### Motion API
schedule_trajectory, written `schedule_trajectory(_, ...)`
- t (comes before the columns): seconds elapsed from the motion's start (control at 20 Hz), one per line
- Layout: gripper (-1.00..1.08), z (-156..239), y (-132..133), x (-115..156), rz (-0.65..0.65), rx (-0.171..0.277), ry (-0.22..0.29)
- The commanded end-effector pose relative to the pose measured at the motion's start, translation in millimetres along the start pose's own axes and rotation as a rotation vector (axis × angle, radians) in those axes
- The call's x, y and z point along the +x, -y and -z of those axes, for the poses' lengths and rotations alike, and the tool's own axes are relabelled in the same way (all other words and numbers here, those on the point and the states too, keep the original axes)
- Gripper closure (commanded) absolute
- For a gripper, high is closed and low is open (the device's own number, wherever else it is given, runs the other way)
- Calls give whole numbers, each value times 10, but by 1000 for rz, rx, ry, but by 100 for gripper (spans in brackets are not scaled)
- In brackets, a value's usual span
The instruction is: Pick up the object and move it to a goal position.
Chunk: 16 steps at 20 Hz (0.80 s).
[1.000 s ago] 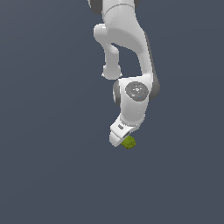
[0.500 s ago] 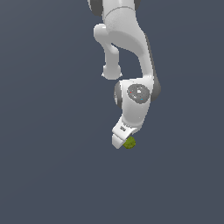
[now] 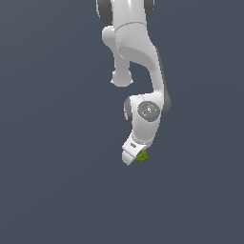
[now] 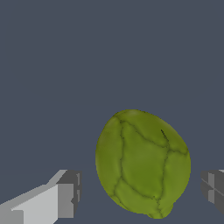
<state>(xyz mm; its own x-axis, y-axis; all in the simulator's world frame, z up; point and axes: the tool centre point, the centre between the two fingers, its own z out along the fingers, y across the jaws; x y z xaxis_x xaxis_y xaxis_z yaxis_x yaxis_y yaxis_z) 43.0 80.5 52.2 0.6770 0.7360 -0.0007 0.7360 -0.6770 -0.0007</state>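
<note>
The object (image 4: 142, 164) is a lumpy olive-green blob with dark creases. In the wrist view it lies between my two fingertips, with a narrow gap on each side. My gripper (image 4: 142, 188) is open around it, one finger (image 4: 65, 197) pale with a dark pad, the other finger (image 4: 213, 187) cut off by the frame's edge. In the exterior view the white arm reaches down and the gripper (image 3: 135, 157) sits low, with the object (image 3: 141, 156) showing as a small green spot beside the hand's tip.
A plain dark grey-blue surface (image 3: 57, 181) fills both views. Nothing else stands on it. No goal marker shows.
The hand has come down a little towards the object. The object has not moved.
</note>
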Motion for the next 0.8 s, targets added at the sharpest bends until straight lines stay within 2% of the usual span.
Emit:
schedule_trajectory(0.0,-92,-90,-3,0,1,-1,-1)
schedule_trajectory(0.2,-92,-113,-8,12,1,-1,-1)
schedule_trajectory(0.25,108,-113,-8,12,1,-1,-1)
schedule_trajectory(0.75,108,-112,-14,5,0,-1,0)
